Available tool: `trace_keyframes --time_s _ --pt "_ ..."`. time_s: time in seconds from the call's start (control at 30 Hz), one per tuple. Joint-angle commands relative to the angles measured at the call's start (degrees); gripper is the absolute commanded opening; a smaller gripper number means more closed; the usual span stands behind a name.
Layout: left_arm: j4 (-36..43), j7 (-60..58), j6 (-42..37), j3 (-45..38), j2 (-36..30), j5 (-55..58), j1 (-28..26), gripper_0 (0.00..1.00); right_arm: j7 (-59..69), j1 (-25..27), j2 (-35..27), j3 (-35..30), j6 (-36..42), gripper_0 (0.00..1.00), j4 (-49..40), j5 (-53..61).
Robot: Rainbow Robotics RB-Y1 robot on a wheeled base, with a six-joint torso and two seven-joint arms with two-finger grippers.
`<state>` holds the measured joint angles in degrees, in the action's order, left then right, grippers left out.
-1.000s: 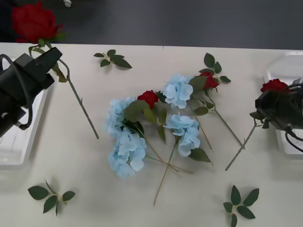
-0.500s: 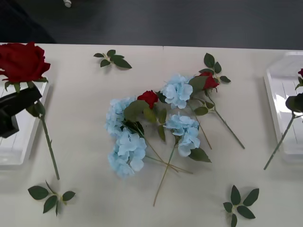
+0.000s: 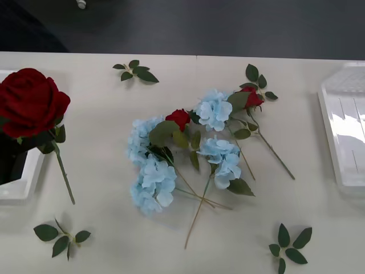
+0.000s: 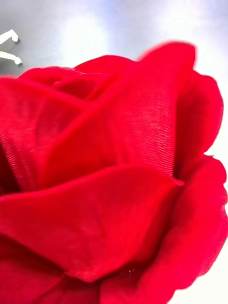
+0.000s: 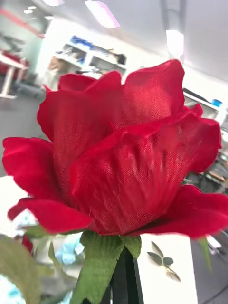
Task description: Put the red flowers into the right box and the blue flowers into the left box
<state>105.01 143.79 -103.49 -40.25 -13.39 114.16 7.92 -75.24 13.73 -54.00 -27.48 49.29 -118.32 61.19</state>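
White tabletop carries blue flowers [image 3: 171, 157]; both end effectors are closed, holding lifted red flowers [image 3: 29, 103].

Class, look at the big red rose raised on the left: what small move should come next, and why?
Probably the left gripper should carry its red rose rightward, away from the left box: red belongs in the right box across the table.

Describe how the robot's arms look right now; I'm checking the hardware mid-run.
The left arm is a matte black, blocky housing at the front view's left edge. The left wrist view adds a slim black bar under the red rose's green base, probably part of that arm. No cables or markings can be made out.
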Motion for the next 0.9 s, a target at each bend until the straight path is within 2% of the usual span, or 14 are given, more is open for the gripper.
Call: trace_keyframes --time_s 0.03,0.2,0.5,0.67,0.87,0.9 --pt "-2.7 2.5 -3.6 0.1 -1.3 0.6 5.6 0.0 -8.4 -4.0 -3.4 -0.6 -0.7 0.0 5.6 1.8" --pt "-5.9 2.4 -5.8 1.8 -1.3 0.4 10.0 0.0 -14.0 -8.3 -5.1 0.1 -1.0 0.0 12.4 2.1" --pt "-7.8 2.5 -5.3 10.9 -1.2 -1.8 16.2 0.0 -23.1 -13.9 -7.9 6.4 -3.4 0.0 25.0 0.4" --pt "-8.4 3.1 -2.9 15.6 -1.3 -2.1 17.4 0.0 -26.9 -13.9 -8.0 10.4 -3.3 0.0 29.8 -0.5" --pt "-8.5 3.5 0.0 19.4 -1.0 -3.1 18.6 0.0 -27.2 -14.1 -8.0 11.7 -3.3 0.0 29.9 -0.4" --pt "-8.5 3.5 0.0 19.8 -0.9 -3.2 19.0 0.0 -27.2 -14.1 -7.9 11.8 -3.3 0.03 29.6 -0.3"
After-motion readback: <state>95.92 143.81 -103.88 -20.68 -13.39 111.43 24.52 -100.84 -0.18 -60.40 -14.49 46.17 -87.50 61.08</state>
